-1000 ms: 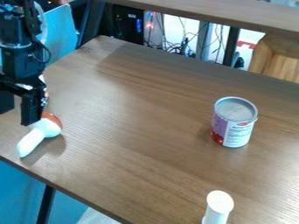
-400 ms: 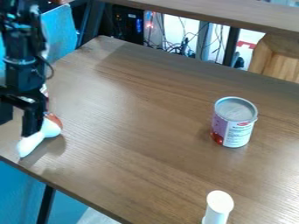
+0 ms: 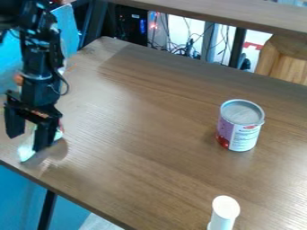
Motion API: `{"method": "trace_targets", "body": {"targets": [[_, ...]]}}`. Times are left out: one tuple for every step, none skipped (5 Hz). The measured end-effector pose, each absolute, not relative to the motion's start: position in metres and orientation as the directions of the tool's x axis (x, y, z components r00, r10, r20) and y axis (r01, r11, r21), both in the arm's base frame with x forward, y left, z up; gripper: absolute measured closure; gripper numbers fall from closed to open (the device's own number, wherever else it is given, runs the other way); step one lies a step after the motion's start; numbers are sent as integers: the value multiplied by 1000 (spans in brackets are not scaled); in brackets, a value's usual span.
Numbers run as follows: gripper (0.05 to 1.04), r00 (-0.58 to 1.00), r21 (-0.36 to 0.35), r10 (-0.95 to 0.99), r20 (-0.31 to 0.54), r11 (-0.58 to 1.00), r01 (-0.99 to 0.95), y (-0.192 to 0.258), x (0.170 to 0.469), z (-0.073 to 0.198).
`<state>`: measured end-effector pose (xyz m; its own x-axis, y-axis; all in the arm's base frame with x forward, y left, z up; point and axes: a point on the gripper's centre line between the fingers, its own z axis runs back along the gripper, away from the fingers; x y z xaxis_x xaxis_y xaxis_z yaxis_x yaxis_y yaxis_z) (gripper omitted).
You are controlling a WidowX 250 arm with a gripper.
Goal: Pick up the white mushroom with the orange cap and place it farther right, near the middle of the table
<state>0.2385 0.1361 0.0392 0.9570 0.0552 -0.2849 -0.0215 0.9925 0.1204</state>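
- Gripper (image 3: pixel 27 143): fingers spread, over the white toy (image 3: pixel 26 152) at the table's (image 3: pixel 138 134) left
- Can (image 3: pixel 241 126): upright, on the right
- White tube (image 3: pixel 225 213): upright, nearer the camera

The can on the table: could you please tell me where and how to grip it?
Probably best by opposite sides of the can's upper wall, coming straight down from above: it stands upright with straight, round sides, though it may be wide for the gripper.

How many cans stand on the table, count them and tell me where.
1: the metal can with the purple-and-white label, upright on the right side of the wooden table. Any behind the arm and gripper at left would be hidden.
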Motion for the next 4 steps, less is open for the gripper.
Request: {"method": "trace_targets", "body": {"targets": [[82, 953, 119, 42, -301, 993, -7, 132, 241, 29], [128, 944, 146, 58, -326, 989, -11, 136, 244, 21], [268, 944, 148, 62, -325, 989, -14, 136, 246, 21], [534, 946, 118, 63, -318, 993, -26, 131, 247, 21]]}}
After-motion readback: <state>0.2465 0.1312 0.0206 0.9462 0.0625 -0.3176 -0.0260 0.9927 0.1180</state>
